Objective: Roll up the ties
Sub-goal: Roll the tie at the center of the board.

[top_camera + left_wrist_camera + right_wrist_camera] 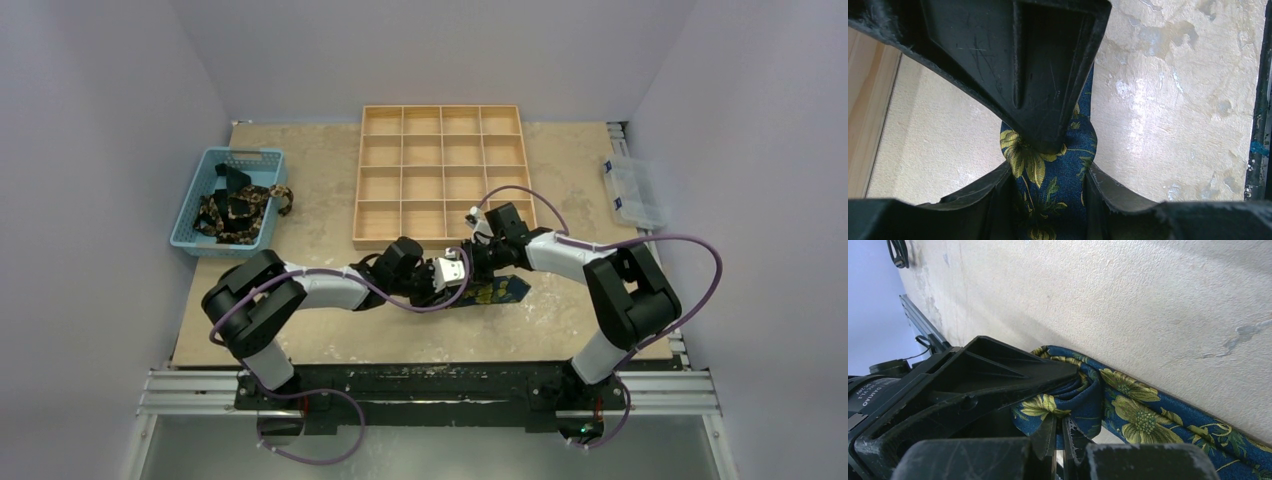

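One navy tie (497, 291) with yellow-gold flowers lies on the table in front of the wooden tray. Its near end is rolled or folded up between both grippers. My left gripper (447, 272) reaches in from the left, and in the left wrist view its jaws (1048, 175) close on the sides of the tie (1034, 165). My right gripper (478, 262) comes from the right. In the right wrist view its fingers (1060, 427) are nearly together, pinching a fold of the tie (1138, 415). More ties (238, 207) lie bunched in the blue basket.
The blue basket (197, 205) stands at the left of the table. The wooden tray (440, 120) with its grid of compartments sits at the back centre. A clear plastic box (633, 192) is at the right edge. The two grippers are tight together, fingers overlapping.
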{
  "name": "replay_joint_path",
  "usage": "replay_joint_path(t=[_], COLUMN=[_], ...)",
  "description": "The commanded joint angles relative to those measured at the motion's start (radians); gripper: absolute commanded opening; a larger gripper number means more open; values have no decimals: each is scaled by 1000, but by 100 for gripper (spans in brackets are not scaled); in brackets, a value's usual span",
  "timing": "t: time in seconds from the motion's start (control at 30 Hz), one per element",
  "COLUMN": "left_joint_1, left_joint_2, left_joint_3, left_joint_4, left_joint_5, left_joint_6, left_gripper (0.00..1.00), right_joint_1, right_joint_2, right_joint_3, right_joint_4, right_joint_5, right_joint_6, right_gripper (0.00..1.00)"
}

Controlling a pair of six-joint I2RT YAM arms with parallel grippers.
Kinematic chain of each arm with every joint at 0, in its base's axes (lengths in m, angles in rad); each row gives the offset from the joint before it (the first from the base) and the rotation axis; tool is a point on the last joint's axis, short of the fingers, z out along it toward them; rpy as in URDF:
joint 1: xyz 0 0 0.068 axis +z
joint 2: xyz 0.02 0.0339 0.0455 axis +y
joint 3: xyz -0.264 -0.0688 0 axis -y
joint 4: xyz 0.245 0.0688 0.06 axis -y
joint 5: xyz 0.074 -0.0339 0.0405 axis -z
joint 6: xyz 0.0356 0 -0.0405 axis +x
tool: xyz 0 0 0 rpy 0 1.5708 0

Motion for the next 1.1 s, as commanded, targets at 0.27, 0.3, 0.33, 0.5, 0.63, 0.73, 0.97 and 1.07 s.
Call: replay_joint_path(t=[0.27, 0.3, 0.33, 0.5, 0.63, 0.73, 0.97, 1.07], left_joint_1=[24, 24, 24, 25, 24, 24, 21, 7], left_joint_2=[-1, -16, -27, -24, 21, 66, 95, 53], left_joint_3=[-55, -69, -79, -104, -110, -91, -52, -53], left_joint_4=[-28, -10, 5, 101, 253, 312, 306, 220], left_joint_5=[-18, -23, -25, -5, 32, 60, 82, 14], left_joint_6=[-34, -34, -32, -58, -126, -139, -140, -96], left_gripper=[63, 67, 68, 66, 59, 53, 37, 26], right_joint_1=[3, 3, 3, 3, 3, 3, 2, 3], right_joint_2=[6, 9, 11, 17, 20, 23, 34, 38], right_joint_3=[26, 26, 27, 27, 23, 22, 39, 53], right_joint_4=[-132, -136, -140, -145, -143, -144, -147, -128], right_joint_5=[203, 211, 218, 234, 238, 238, 241, 233], right_joint_6=[-81, -84, -86, -90, -95, -98, -107, -105], right_gripper=[0, 0, 0, 0, 0, 0, 0, 0])
